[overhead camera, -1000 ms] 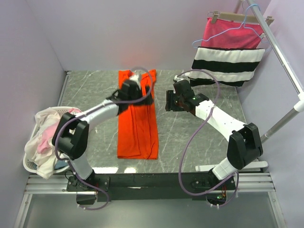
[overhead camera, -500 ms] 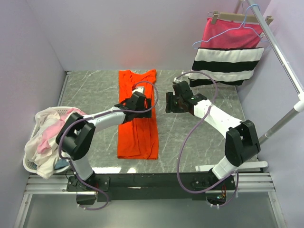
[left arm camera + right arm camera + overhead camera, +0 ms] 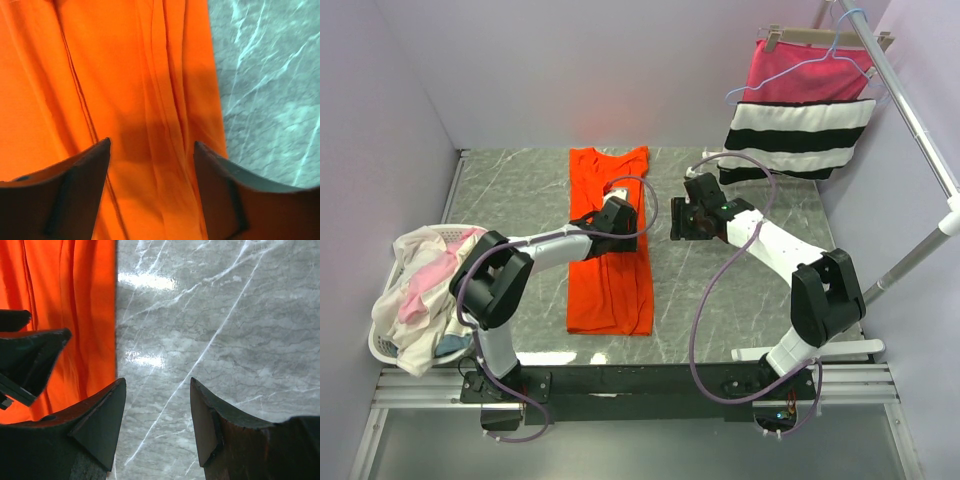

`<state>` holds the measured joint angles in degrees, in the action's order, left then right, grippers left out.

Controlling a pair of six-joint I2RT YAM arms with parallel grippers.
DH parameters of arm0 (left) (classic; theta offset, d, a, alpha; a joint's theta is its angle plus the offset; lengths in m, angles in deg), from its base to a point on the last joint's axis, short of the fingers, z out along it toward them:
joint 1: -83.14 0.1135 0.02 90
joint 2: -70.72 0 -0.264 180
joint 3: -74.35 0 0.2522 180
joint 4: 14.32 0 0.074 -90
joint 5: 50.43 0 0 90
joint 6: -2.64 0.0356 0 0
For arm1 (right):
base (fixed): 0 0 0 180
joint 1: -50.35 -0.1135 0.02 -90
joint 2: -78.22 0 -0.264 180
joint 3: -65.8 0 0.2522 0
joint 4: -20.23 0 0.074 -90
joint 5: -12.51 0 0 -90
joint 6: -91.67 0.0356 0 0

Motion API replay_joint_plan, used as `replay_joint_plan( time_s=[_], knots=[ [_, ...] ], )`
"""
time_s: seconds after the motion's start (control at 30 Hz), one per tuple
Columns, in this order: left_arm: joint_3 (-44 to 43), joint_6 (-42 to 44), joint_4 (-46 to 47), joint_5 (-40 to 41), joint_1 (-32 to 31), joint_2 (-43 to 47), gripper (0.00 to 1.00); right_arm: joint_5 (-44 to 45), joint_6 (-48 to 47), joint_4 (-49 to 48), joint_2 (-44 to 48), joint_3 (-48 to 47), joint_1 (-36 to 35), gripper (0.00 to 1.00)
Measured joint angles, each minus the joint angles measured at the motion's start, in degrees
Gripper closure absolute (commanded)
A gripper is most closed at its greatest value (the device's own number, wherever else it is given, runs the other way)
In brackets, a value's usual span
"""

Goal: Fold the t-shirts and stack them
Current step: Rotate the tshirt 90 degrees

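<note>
From above, the orange-red t-shirt lay flat on the bench as a long, narrow strip. It ran from the far edge toward the near edge, a little left of the middle, with its collar end at the far edge. The cream and pink t-shirts sat heaped in a basket at the bench's left edge, near the near corner. My left hand was over the strip's right side, about halfway along it. A second earlier it had been up over the collar end, which now lay uncovered. My right hand hung over bare bench just right of the shirt and had barely shifted. The shirt itself lay as before.

Through my left wrist camera, the cloth showed long soft creases running lengthwise, and its right edge met the marble. My fingers stood apart above it, released, pinching nothing.

Through my right wrist camera, the shirt's straight right edge filled the left side. My right fingers stood apart over grey marble, holding nothing.
</note>
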<state>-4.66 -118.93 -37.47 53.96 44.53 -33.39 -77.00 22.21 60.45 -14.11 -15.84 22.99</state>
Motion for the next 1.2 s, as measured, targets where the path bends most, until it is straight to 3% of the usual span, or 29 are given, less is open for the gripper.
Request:
replay_joint_plan(
  time_s=[0.1,0.37,0.53,0.7,0.83,1.2],
  knots=[
    [-0.61,-0.57,0.02,0.07,0.00,-0.26,0.50,-0.11,-0.04,-0.17,0.00,0.11,0.17,0.39],
    [-2.03,-0.66,-0.09,0.09,-0.13,-1.97,0.48,-0.13,-0.22,-0.26,-0.63,0.87,0.31,0.39],
    [-2.62,-0.68,-0.35,0.07,-0.24,-3.26,0.54,-0.15,-0.33,-0.33,-0.85,0.87,0.35,0.39],
    [-2.93,-0.79,-0.44,0.07,-0.39,-4.42,0.72,-0.17,-0.48,-0.31,-0.85,0.87,0.50,0.39],
    [-3.23,-0.98,-0.83,0.11,-0.55,-4.61,0.99,-1.16,-0.50,-0.35,-0.92,0.94,0.68,0.39],
    [-2.99,-2.21,-2.19,3.72,-0.63,-3.65,0.99,-12.55,-0.37,-3.52,-2.27,3.32,0.79,0.40]
  ],
)
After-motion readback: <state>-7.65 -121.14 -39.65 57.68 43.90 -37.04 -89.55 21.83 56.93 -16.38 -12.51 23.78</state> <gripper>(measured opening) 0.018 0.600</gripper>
